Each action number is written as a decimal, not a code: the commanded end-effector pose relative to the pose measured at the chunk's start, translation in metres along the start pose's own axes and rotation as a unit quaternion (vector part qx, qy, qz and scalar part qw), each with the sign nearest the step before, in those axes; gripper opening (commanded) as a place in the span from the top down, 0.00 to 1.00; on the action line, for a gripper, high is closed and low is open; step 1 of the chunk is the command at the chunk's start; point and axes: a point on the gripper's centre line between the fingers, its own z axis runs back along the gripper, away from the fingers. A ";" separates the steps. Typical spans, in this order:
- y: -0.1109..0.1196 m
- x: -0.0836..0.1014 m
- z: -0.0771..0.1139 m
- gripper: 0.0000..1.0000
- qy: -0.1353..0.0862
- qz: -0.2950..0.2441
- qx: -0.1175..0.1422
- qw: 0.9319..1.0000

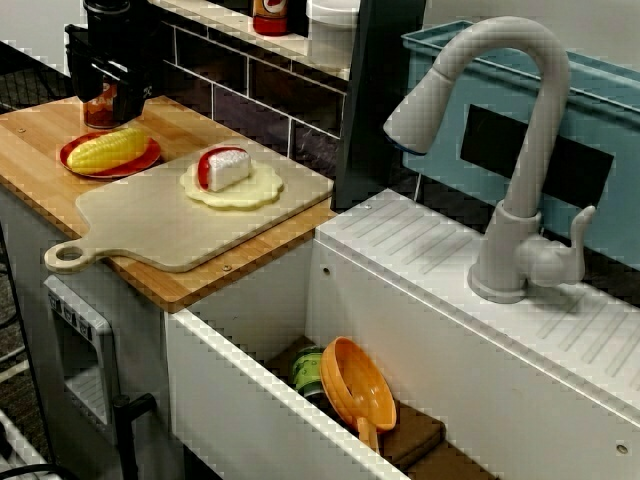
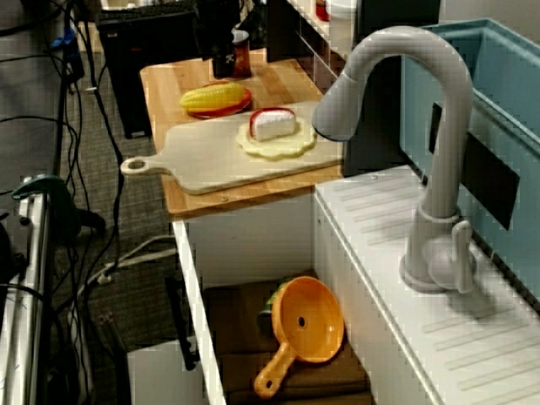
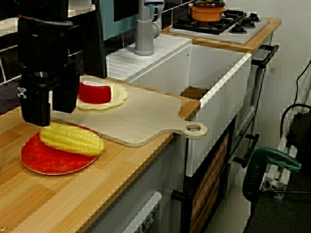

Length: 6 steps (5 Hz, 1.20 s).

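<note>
Step looks like approach: your end effector (image 3: 50, 115) hangs w/ fingers spread, pinching nothing, just above the corn (image 3: 72, 139). Corn lies on the red plate (image 3: 43, 162), on the table (image 3: 58, 204) just beside the cutting board (image 3: 146, 116). A small reddish can (image 1: 98, 108) stands behind the fingers, farther from the board; can't tell if it touches them. The red-white piece (image 1: 225, 167) sits on the board, apart from the fingers. Imo a grasp here calls for centring over the corn's thick middle, dropping straight, closing across its width, not lengthwise; mind plate rim & can
</note>
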 end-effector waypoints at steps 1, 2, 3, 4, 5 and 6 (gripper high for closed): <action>0.002 0.006 -0.004 0.00 -0.018 0.045 -0.009 0.999; -0.001 0.008 -0.007 0.00 -0.019 0.048 -0.007 0.999; -0.001 0.006 -0.009 0.00 -0.015 0.048 -0.003 0.999; 0.001 0.004 -0.008 0.00 -0.015 0.054 -0.003 0.998; 0.004 0.007 -0.007 0.00 -0.005 0.059 -0.014 0.998; 0.004 0.006 -0.009 0.00 0.001 0.068 -0.020 0.997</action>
